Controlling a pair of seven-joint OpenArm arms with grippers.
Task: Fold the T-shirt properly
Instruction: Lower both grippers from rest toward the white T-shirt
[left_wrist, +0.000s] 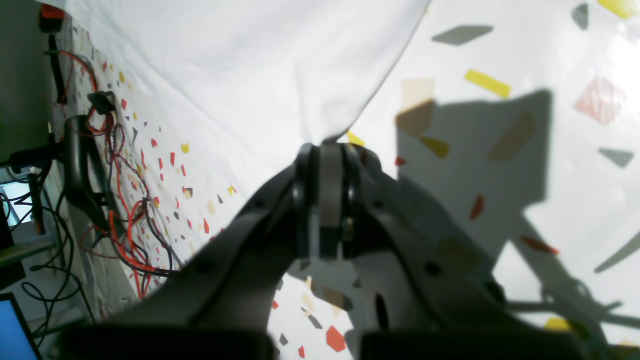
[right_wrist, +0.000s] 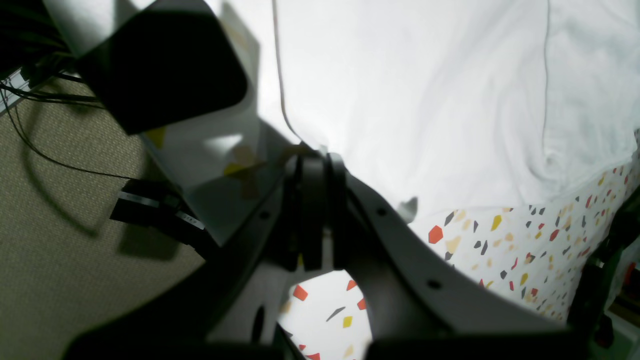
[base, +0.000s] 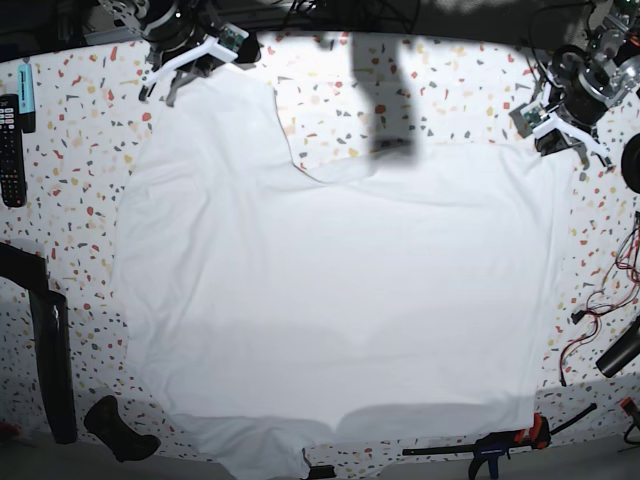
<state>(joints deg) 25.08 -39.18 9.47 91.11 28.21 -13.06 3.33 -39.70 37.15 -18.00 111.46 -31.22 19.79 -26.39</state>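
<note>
Looking down from the base view, I see the T-shirt (base: 330, 300) spread almost flat across the speckled tabletop (base: 450, 90), its neck end at the left side and its hem running down the right side, with one far corner drawn up higher than the other. Both arms sit at the far side, one at each corner of the cloth, well apart from each other.

My left gripper (left_wrist: 327, 150) is clenched on a corner of the shirt: in its wrist view the fabric gathers to a point right between the closed jaws and fans away from them. My right gripper (right_wrist: 315, 160) is also closed, its jaws pressed together at the seamed edge of the cloth; a little fabric seems caught there, though the pinch itself is mostly hidden by the fingers, so I take it as a grip rather than know it.

What the next move turns on, as I judge it: the whole body of the shirt lies toward the near edge from both pincers, with the line between the two held corners running across the table. Neither arm is nearer; each owns its own corner. Carrying both corners together toward the near edge should lay the far side over the body, provided the two travel evenly.
</note>
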